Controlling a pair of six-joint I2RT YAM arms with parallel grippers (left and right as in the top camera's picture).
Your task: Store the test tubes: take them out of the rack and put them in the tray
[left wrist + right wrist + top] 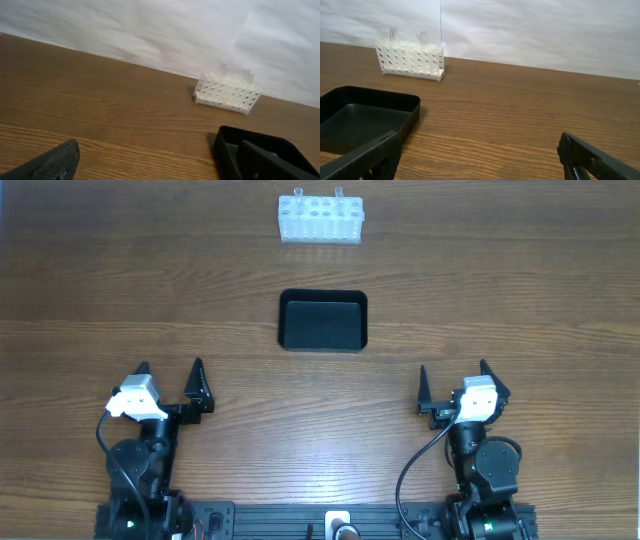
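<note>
A white perforated test tube rack (320, 220) stands at the table's far edge, and two clear tubes (297, 194) (338, 192) poke out of its top. In front of it lies the black tray (323, 298), with nothing in it. My left gripper (170, 370) hovers open near the front left, well short of the tray. My right gripper (452, 372) is open at the front right. The left wrist view shows the rack (227, 92) ahead and part of the tray (250, 134) at the bottom right. The right wrist view shows the rack (410, 61), the tubes (393, 33) and the tray (370, 97).
The brown wooden table (520, 290) lies bare on both sides of the tray and rack. A white wall (530, 30) rises behind the table's far edge.
</note>
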